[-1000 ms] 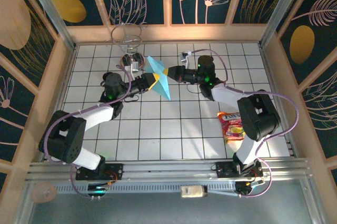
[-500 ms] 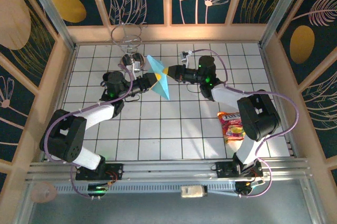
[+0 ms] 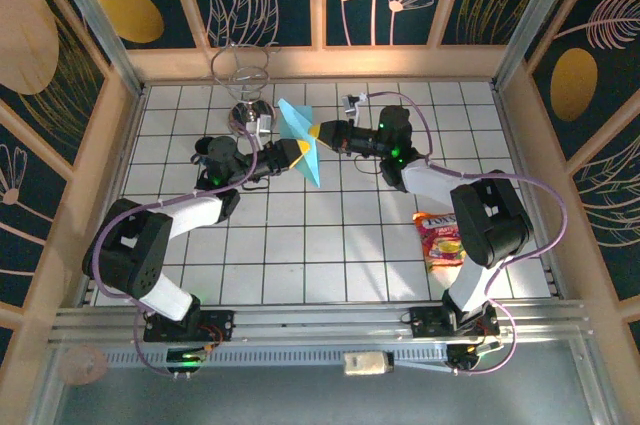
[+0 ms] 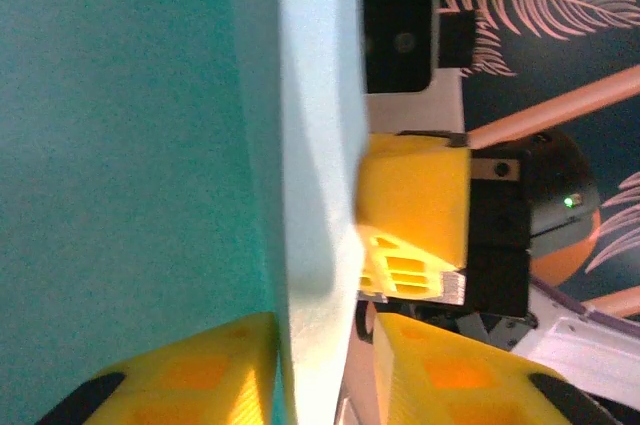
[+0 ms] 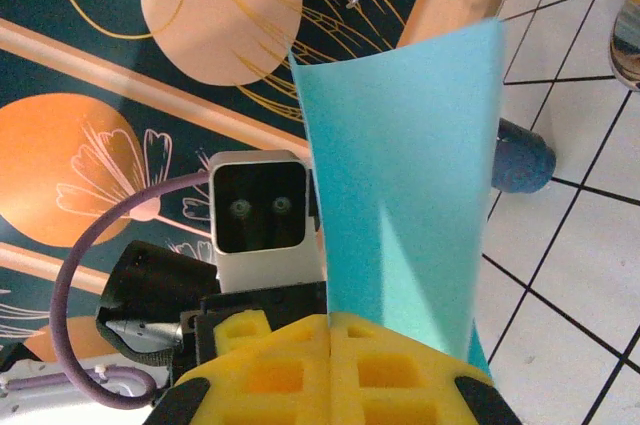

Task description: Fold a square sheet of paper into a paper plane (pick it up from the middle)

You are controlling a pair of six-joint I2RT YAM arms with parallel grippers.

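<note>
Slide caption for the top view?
Right gripper pinches the folded blue paper; left gripper meets it from the opposite side.

I count two pincers of my own, the left pincer [image 3: 297, 152] and the right pincer [image 3: 316, 131]. Between them there is one folded light-blue paper [image 3: 312, 167]. Beyond that, one of each: one orange-red snack packet [image 3: 440, 241] and one wire stand [image 3: 240, 67].

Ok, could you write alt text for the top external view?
A folded light-blue paper hangs between two robot arms above a white tiled table: the right gripper pinches it, the left gripper straddles it. An orange-red snack packet lies near the right arm.
</note>
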